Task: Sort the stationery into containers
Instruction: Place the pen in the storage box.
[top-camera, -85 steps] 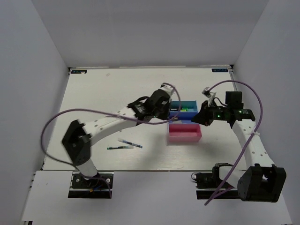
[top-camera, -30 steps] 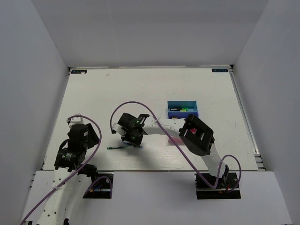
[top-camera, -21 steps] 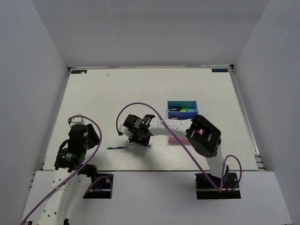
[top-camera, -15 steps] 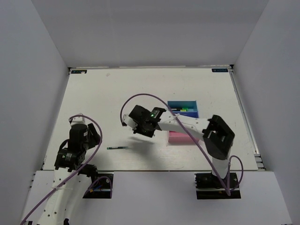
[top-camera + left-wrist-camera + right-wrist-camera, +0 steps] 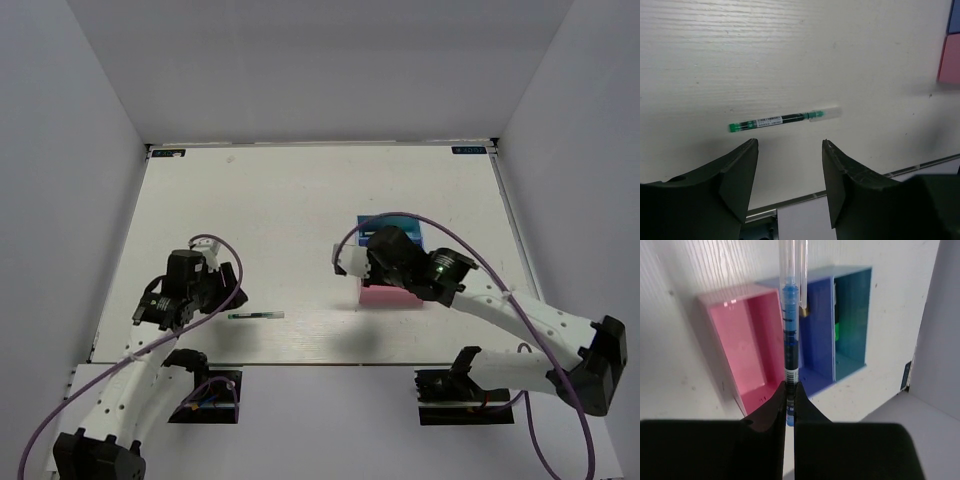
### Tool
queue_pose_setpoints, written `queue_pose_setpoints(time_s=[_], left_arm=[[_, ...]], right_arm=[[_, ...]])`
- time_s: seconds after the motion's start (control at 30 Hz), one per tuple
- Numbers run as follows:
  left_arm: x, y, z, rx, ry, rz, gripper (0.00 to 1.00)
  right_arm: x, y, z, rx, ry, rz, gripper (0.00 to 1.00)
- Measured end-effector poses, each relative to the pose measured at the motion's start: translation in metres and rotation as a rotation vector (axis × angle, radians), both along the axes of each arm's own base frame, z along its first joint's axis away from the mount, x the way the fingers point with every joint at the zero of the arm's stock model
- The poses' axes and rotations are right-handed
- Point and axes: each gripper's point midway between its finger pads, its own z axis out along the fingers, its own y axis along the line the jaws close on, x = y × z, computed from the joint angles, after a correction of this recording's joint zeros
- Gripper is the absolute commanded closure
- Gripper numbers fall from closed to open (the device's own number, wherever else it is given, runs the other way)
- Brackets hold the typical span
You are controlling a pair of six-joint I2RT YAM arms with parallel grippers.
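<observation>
My right gripper (image 5: 789,385) is shut on a thin blue pen (image 5: 790,330) and holds it above the joined trays: pink (image 5: 740,340), dark blue (image 5: 819,325) and light blue (image 5: 854,310). The pen's barrel lies over the wall between pink and dark blue. A green highlighter cap (image 5: 838,330) shows in the light blue tray. From the top view this gripper (image 5: 352,262) hangs at the trays' left edge and hides most of them; part of the pink tray (image 5: 395,294) shows. My left gripper (image 5: 790,142) is open and empty, just short of a thin green pen (image 5: 785,119) on the table (image 5: 256,316).
The white table (image 5: 300,190) has a front edge with a metal strip (image 5: 805,197) close behind my left fingers. My left arm (image 5: 185,290) is at the front left. Grey walls stand on both sides.
My right gripper took the blue pen off the table and carried it right, over the trays. My left arm pulled back, then swung in towards the green pen, which has not moved.
</observation>
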Motion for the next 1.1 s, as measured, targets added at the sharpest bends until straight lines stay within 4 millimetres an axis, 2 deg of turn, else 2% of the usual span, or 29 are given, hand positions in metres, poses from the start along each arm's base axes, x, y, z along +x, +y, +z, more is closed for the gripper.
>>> queue_pose_setpoints(time_s=[0.07, 0.17, 0.5, 0.73, 0.77, 0.87, 0.97, 1.1], left_arm=[[-0.002, -0.005, -0.004, -0.005, 0.026, -0.028, 0.36], [-0.004, -0.01, -0.009, -0.003, 0.064, -0.059, 0.36], [-0.008, -0.019, -0.014, 0.062, 0.122, -0.127, 0.33], [-0.008, -0.017, -0.019, 0.088, 0.145, -0.124, 0.29], [-0.008, -0.017, -0.02, 0.092, 0.15, -0.123, 0.28], [-0.008, -0.017, -0.022, 0.103, 0.165, -0.125, 0.28], [-0.007, -0.019, -0.025, 0.121, 0.187, -0.129, 0.28], [-0.007, -0.025, -0.031, 0.154, 0.221, -0.142, 0.29]], right_arm=[[-0.001, -0.022, -0.008, -0.051, -0.009, 0.015, 1.0], [-0.001, -0.039, -0.023, -0.11, -0.006, 0.039, 1.0], [0.0, -0.068, -0.068, -0.237, 0.041, 0.129, 1.0], [0.005, -0.076, -0.073, -0.229, 0.058, 0.12, 1.0], [0.005, -0.077, -0.074, -0.225, 0.061, 0.12, 0.97], [0.006, -0.077, -0.077, -0.219, 0.074, 0.122, 0.77], [0.006, -0.076, -0.082, -0.218, 0.098, 0.125, 0.47], [0.005, -0.076, -0.087, -0.212, 0.123, 0.124, 0.41]])
